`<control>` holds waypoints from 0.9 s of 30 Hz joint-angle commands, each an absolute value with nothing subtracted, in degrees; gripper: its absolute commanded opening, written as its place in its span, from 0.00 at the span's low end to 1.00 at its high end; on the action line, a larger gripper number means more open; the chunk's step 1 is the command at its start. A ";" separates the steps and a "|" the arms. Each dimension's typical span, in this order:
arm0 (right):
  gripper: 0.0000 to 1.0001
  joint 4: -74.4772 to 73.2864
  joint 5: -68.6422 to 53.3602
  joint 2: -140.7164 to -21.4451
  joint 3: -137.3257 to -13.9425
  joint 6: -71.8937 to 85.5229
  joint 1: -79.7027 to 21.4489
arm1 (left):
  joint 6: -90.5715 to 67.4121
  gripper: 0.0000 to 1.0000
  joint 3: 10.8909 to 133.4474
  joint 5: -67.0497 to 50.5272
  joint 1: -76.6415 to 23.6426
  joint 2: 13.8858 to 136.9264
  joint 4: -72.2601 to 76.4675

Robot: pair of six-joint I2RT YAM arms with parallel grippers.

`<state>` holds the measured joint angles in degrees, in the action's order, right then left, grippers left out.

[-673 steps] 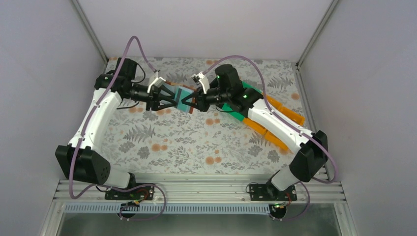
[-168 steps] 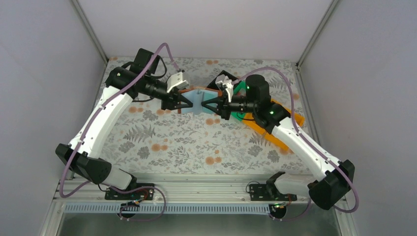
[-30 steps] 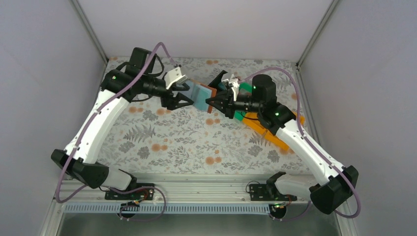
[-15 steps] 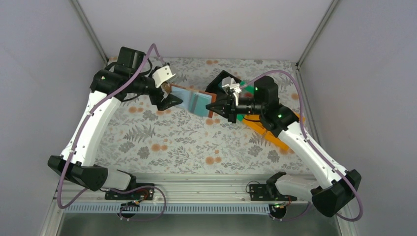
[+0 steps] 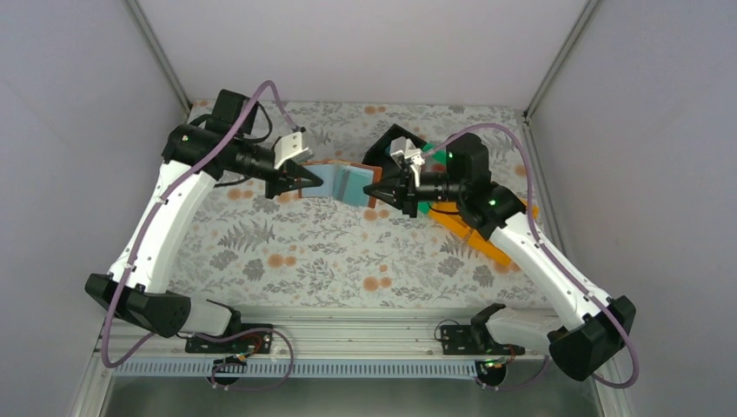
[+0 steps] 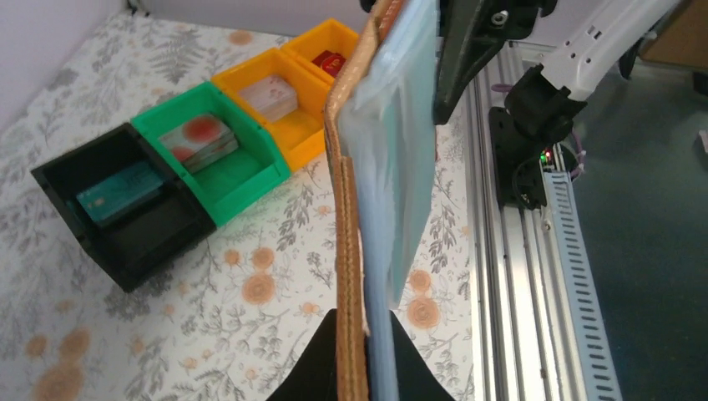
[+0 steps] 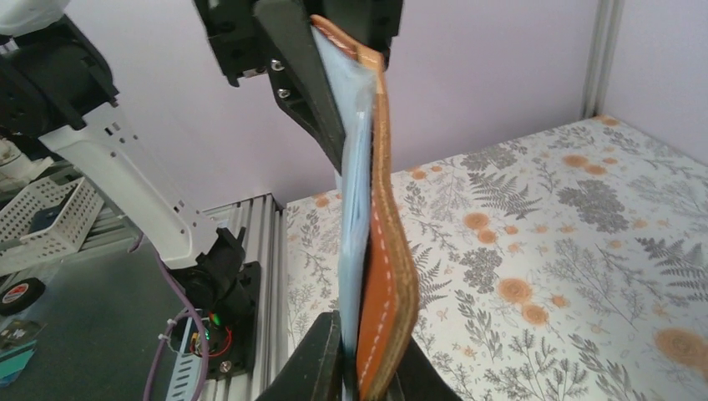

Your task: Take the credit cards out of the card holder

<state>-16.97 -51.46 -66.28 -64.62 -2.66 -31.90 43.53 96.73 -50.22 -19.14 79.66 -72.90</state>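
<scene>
Well, my desk (image 5: pixel 348 252) has a cloth with leaves and orange flowers on it. At the far right of the desk sits a row of bins, side by side and touching: a black bin (image 6: pixel 159 242), a green bin (image 6: pixel 250 180), then two orange bins (image 6: pixel 305 138).

My card holder (image 5: pixel 341 182) is up in the air over the far middle of the desk, just left of the bins. It is folded open. It is brown outside and pale blue inside, and the blue side faces up. I cannot tell if a card sits in its slots.

My left tool (image 5: pixel 306 180) is pinched tight on the left edge of the card holder. My right tool (image 5: pixel 375 188) is pinched tight on the right edge. So both hold it between them.

Each bin has something flat in it. A teal card (image 6: pixel 117 192) lies in the black bin. A spotted card (image 6: pixel 199 138) lies in the green bin. A pale card (image 6: pixel 271 96) lies in the far orange bin, and a red card (image 6: pixel 331 61) lies in the near one.
</scene>
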 commanded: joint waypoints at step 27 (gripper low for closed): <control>0.57 3.64 -48.03 -62.96 -56.68 8.18 -33.58 | 24.08 0.03 95.56 -45.64 -18.74 79.86 -58.48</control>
<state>-2.15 -46.98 -61.19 -54.98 8.51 -32.95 24.80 94.56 -44.03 -18.85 79.66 -59.59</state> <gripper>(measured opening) 0.569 0.049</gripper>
